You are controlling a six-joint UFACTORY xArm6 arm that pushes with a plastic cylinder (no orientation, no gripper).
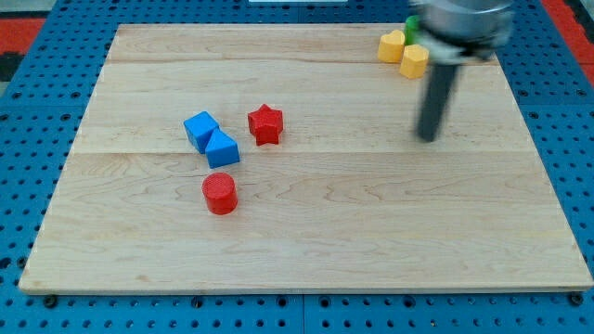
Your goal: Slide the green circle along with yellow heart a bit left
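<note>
The green block (pixel 409 25) sits at the view's top right, mostly hidden behind the blurred arm; its shape cannot be made out. The yellow heart (pixel 392 45) lies just to its left and below. A second yellow block (pixel 414 61) touches the heart's lower right side. My tip (pixel 427 137) is moving fast over the board well below these blocks, slightly to their right, and touches none of them.
A red star (pixel 265 123) lies left of centre. Two blue blocks, one (pixel 200 128) and another (pixel 222 149), touch each other to the star's left. A red cylinder (pixel 220 193) stands below them. The wooden board (pixel 306 241) ends in blue pegboard on all sides.
</note>
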